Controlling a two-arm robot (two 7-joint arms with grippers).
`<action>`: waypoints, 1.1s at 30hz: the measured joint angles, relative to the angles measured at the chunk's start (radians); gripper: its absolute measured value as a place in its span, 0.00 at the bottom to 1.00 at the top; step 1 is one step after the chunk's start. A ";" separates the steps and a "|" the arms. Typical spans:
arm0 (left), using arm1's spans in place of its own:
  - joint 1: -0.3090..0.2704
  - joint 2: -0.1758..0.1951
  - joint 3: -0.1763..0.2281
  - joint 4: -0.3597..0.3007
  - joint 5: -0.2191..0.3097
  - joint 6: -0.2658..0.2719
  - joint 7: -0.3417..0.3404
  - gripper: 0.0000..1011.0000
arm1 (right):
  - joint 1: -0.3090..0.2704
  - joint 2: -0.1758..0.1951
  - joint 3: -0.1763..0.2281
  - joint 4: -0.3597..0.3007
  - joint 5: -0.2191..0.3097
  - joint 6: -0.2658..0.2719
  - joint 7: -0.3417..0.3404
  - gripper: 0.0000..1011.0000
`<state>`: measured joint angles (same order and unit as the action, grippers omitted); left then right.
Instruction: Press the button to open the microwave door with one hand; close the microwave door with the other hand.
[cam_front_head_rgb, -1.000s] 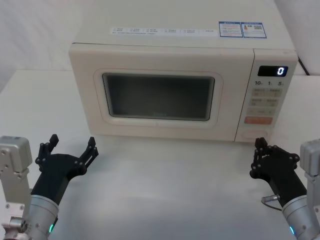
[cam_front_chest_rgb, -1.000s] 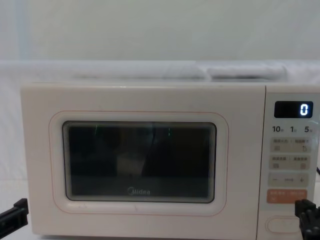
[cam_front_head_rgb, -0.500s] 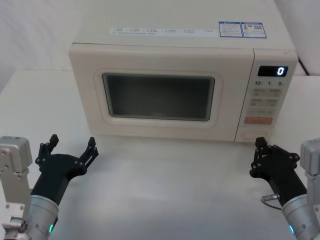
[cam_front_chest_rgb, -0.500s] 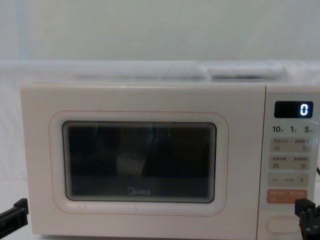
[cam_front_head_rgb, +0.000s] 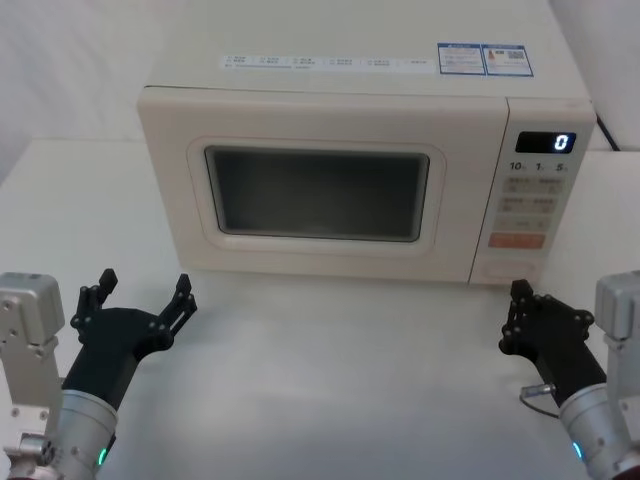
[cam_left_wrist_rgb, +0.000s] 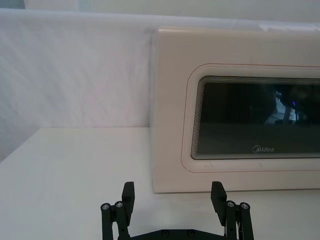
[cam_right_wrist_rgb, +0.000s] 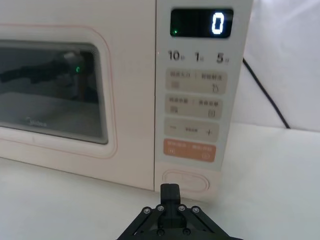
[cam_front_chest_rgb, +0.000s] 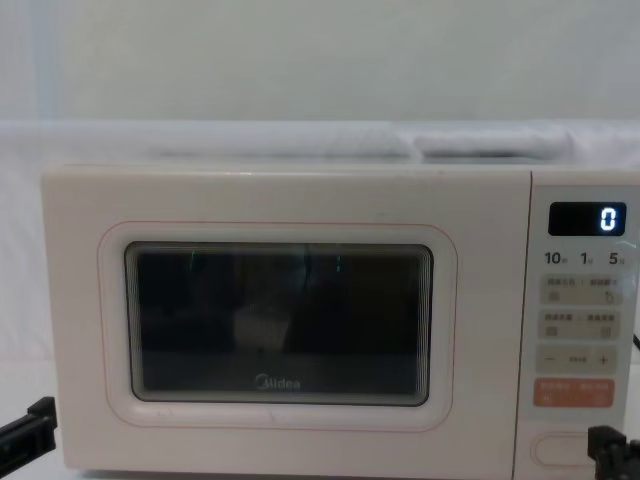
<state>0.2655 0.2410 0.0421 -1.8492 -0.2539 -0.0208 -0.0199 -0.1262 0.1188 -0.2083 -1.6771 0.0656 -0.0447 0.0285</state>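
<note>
The cream microwave (cam_front_head_rgb: 360, 90) stands at the back of the table, its display reading "0". The microwave door (cam_front_head_rgb: 315, 195) with its dark window lies flush and closed. The button (cam_front_head_rgb: 510, 268) is the wide cream key at the bottom of the control panel, also the button (cam_right_wrist_rgb: 186, 181) and the button (cam_front_chest_rgb: 568, 449). My right gripper (cam_front_head_rgb: 518, 293) is shut, hovering just in front of and slightly below the button, not touching it; the right gripper (cam_right_wrist_rgb: 170, 192) points at it. My left gripper (cam_front_head_rgb: 143, 290) stands open above the table, short of the door's left corner, as the left gripper (cam_left_wrist_rgb: 173, 199) shows.
The white table (cam_front_head_rgb: 340, 360) stretches bare between the two arms. A black cable (cam_right_wrist_rgb: 265, 95) runs down behind the microwave's right side. A white wall rises behind the oven.
My right gripper has sunk a little and drawn slightly back from the control panel. The left arm and the door have not moved.
</note>
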 joint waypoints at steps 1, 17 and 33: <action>0.000 0.000 0.000 0.000 0.000 0.000 0.000 0.99 | 0.005 -0.004 0.002 0.007 0.000 0.001 0.001 0.00; 0.000 0.000 0.000 0.000 0.000 0.000 0.000 0.99 | 0.097 -0.073 0.044 0.158 -0.008 0.006 0.023 0.00; 0.000 0.000 0.000 0.000 0.000 0.000 0.000 0.99 | 0.167 -0.096 0.072 0.246 -0.014 0.003 0.038 0.00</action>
<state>0.2655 0.2410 0.0422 -1.8492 -0.2538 -0.0208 -0.0199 0.0407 0.0233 -0.1364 -1.4308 0.0512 -0.0416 0.0670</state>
